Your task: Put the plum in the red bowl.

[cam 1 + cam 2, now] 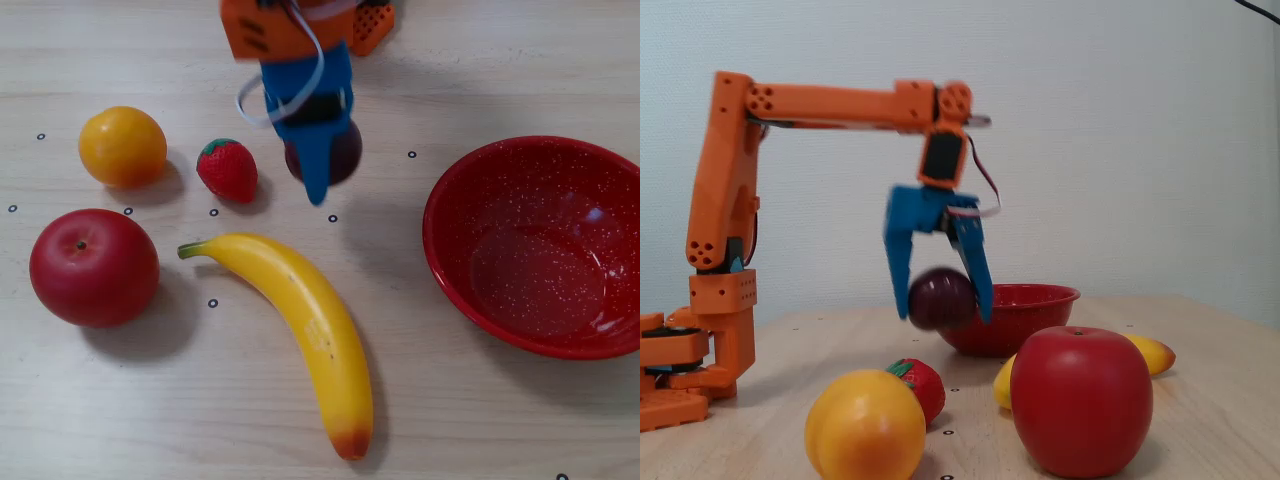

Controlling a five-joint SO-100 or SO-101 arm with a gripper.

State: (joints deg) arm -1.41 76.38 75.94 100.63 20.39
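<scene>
Pincer: blue two-finger gripper [940,300] hangs from the orange arm [830,100], fingers pointing down, closed around the plum.
Plum: the plum [940,298] sits between the fingers, held clear of the table [1200,400] in the side-on fixed view; from above it shows as a dark round shape [345,150] partly hidden behind the near finger.
Handling (judgement): small, round, glossy skin; probably light and rigid, likely a plastic fruit. A smooth sphere between flat fingers could roll or squirt out if the grip loosens or the arm jerks.
Hold point (judgement): across the widest part, fingers on opposite sides. The present grasp looks close to that, with the finger tips reaching just below the fruit's middle.
Red bowl: the red bowl [540,245] stands to the right of the pincer in the top-down fixed view, apart from it, empty inside.
Neighbours: strawberry [228,168] just left of the pincer; orange [122,146] further left; red apple [93,266] left and nearer the camera; banana [300,330] below the pincer in that view.
Path (judgement): bare table lies between pincer and bowl; all other fruit but the banana sits on the far side from the bowl. Only the bowl's rim needs clearing.
</scene>
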